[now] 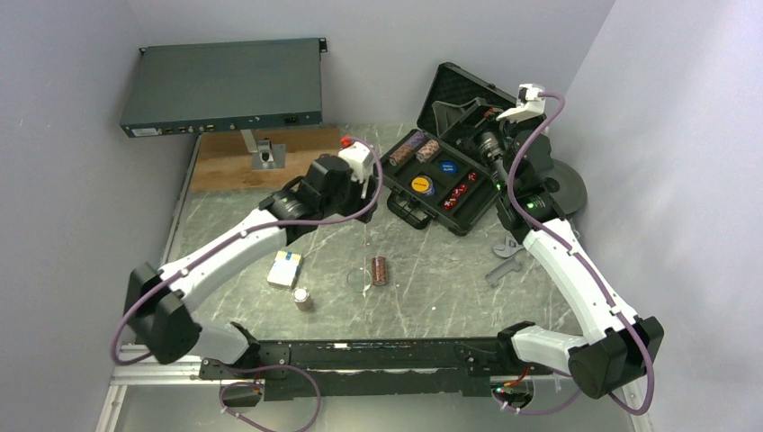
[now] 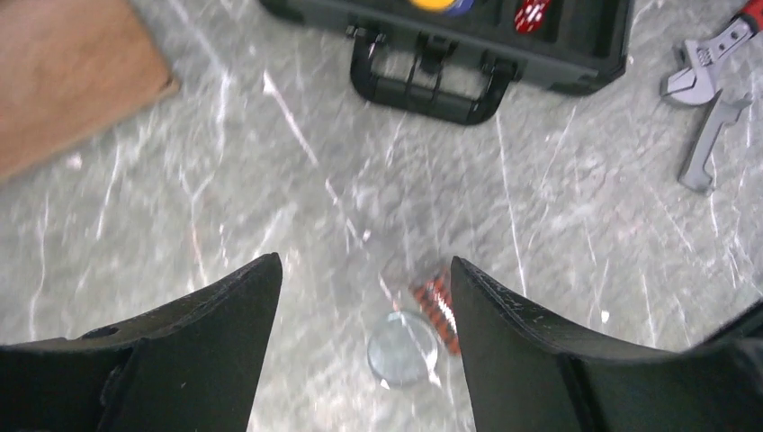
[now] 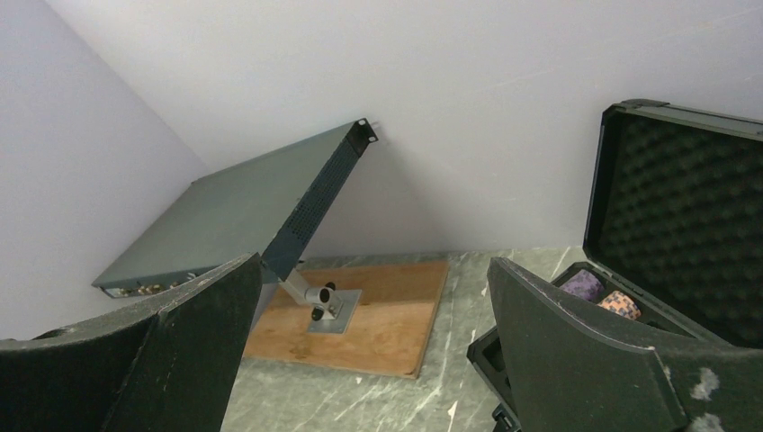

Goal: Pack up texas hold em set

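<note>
Grey marbled tabletop (image 1: 450, 292) under pale walls is what I have on screen. My left claw (image 2: 364, 265) hangs above it with its jaws spread and nothing between them, so it is released. On its wrist feed a loose chip roll (image 2: 435, 310) lies flat on the stone below, close to the jaw on the right of that view and partly hidden by it. A clear round disc (image 2: 402, 349) lies touching the roll or just beside it; I cannot tell which. From above, that roll sits nearer the arm bases than the claw does. Left of it lie the card box (image 1: 284, 268) and a second roll (image 1: 302, 297) standing on end. The open case (image 1: 454, 94) is at the far right, handle toward the middle, holding two rolls (image 1: 416, 148), a blue button (image 1: 447, 167), a yellow button (image 1: 421, 184) and red dice (image 1: 461, 191). My right claw (image 3: 373, 263) is raised over the case, jaws wide apart and empty, facing the grey rack box (image 3: 225, 216).
</note>
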Robot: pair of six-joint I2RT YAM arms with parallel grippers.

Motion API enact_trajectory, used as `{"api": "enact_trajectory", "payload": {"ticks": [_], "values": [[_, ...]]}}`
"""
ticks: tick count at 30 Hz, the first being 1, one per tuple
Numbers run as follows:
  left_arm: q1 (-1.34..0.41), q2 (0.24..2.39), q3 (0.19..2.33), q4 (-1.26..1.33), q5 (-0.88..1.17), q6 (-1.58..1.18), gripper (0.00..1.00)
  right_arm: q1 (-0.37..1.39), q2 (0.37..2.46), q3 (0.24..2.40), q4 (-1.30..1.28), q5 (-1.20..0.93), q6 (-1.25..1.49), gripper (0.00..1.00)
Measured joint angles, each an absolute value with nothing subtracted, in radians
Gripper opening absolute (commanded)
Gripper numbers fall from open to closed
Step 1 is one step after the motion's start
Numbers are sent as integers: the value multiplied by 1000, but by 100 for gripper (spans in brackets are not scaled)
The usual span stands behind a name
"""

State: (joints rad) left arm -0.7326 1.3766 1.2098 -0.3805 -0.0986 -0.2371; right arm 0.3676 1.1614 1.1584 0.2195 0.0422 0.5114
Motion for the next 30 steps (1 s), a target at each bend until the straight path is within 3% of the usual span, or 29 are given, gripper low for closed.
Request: {"api": "enact_trajectory", "payload": {"ticks": [11, 18, 30], "values": [[-733, 1100, 1063, -695, -183, -407, 77, 368, 1161, 1158, 216, 43, 521, 100], [-733, 1061, 1026, -881, -189, -475, 77, 367, 1157, 1158, 209, 43, 521, 100], [-733, 1058, 929, -963, -152, -513, 80, 368, 1151, 1158, 202, 55, 520, 100]]}}
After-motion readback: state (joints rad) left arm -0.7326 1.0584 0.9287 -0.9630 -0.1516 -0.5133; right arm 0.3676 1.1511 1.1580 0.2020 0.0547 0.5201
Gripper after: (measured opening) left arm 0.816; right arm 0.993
